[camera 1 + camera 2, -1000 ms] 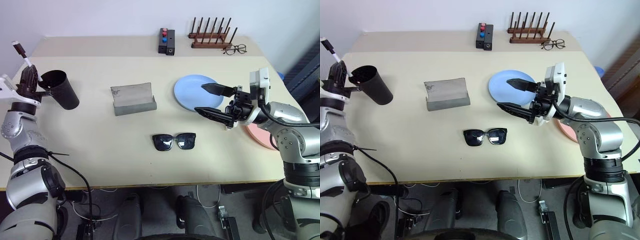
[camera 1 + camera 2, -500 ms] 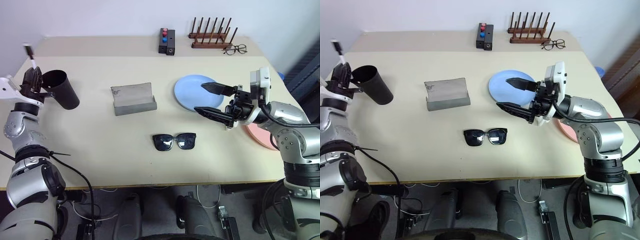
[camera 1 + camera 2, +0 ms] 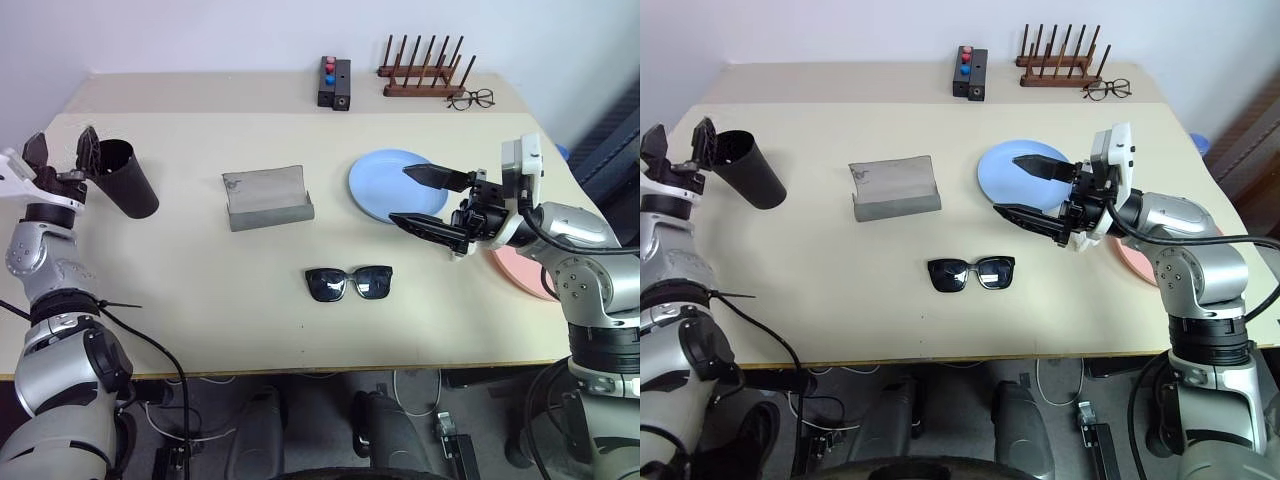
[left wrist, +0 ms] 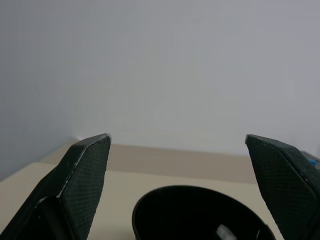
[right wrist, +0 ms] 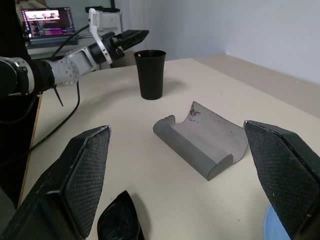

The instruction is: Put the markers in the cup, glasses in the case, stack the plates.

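**Marker dropped, glasses next**

At the far left of the table the left gripper [image 3: 62, 150] hangs just above the rim of the black cup [image 3: 124, 178], its two fingers spread wide with nothing between them. Looking down along those fingers, a pale tip of a marker [image 4: 223, 230] shows inside the cup's mouth; whether both markers are in there I cannot tell. My read is that this arm should lift straight up and away before swinging anywhere, since the cup is tall and narrow at its foot and a nudge to the rim could tip it.

Moving right, the grey case [image 3: 267, 198] lies open near the middle of the table, its flap standing up at the back. The sunglasses [image 3: 348, 283] rest nearer the front edge, well apart from the case, lenses facing forward and arms apparently folded.

Further right, the right gripper [image 3: 420, 202] hovers over the near edge of the blue plate [image 3: 380, 180], jaws wide apart and holding nothing. The pink plate [image 3: 520, 272] sits at the right edge, mostly hidden behind that arm.

For the glasses I would pinch the bridge or one thick rim rather than a lens, keep them level, and slide them in along the case's length. The plates look light and slippery, so a grip on the rim seems safest.
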`<action>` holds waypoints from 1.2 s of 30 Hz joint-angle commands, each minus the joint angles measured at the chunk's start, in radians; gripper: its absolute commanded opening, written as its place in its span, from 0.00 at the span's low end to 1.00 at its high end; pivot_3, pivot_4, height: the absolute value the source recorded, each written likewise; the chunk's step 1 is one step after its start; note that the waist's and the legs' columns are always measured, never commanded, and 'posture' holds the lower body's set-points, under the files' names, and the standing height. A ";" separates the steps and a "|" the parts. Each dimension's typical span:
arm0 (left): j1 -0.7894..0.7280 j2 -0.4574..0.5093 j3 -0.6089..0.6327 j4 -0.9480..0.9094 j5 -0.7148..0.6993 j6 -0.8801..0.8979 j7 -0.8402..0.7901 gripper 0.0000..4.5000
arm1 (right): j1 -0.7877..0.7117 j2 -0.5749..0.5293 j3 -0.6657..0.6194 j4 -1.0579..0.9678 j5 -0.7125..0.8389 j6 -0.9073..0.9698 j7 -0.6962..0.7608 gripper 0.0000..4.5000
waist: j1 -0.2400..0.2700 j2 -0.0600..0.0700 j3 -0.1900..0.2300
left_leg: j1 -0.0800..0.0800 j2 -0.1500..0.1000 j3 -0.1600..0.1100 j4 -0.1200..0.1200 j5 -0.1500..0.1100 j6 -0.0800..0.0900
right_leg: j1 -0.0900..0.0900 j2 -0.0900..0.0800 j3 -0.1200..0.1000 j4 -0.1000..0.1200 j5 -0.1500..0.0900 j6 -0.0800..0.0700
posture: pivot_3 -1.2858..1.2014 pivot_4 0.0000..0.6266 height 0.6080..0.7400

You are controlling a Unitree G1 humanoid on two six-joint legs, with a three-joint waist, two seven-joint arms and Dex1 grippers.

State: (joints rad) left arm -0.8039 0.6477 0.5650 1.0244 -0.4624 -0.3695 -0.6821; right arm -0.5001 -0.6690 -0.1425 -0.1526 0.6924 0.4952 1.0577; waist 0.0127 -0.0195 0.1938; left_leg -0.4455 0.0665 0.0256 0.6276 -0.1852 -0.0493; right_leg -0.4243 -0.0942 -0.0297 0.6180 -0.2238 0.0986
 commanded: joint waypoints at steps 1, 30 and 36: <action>0.001 0.024 -0.004 -0.206 -0.083 0.200 -0.016 0.99 | -0.011 -0.017 -0.032 -0.017 0.012 -0.007 0.005 0.97 | -0.001 0.000 0.000 | 0.000 0.000 0.000 0.000 0.000 0.000 | 0.000 0.000 0.000 0.000 0.000 0.000 | 0.52 0.24 1.00; -0.181 -0.091 -0.607 -0.240 0.117 0.633 -0.513 0.99 | 0.056 -0.077 -0.038 0.040 -0.092 -0.118 0.079 0.97 | -0.003 0.000 0.000 | 0.000 0.000 0.000 0.001 0.001 0.000 | -0.001 0.001 0.001 0.001 -0.001 0.000 | 0.52 0.24 1.00; -0.280 -0.131 -0.653 -0.027 0.214 0.613 -0.662 0.99 | 0.099 -0.080 -0.059 -0.001 -0.086 -0.114 0.063 0.97 | 0.000 0.000 0.000 | -0.001 0.000 0.000 0.002 0.001 0.000 | -0.001 0.001 0.001 0.001 -0.001 0.000 | 0.52 0.24 1.00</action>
State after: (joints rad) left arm -1.0378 0.5102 -0.0804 0.9816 -0.2720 0.2562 -1.3109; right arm -0.3948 -0.7346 -0.1697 -0.1108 0.5916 0.3937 1.1249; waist 0.0128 -0.0194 0.1941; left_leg -0.4465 0.0664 0.0254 0.6296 -0.1847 -0.0495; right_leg -0.4251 -0.0936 -0.0290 0.6193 -0.2246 0.0981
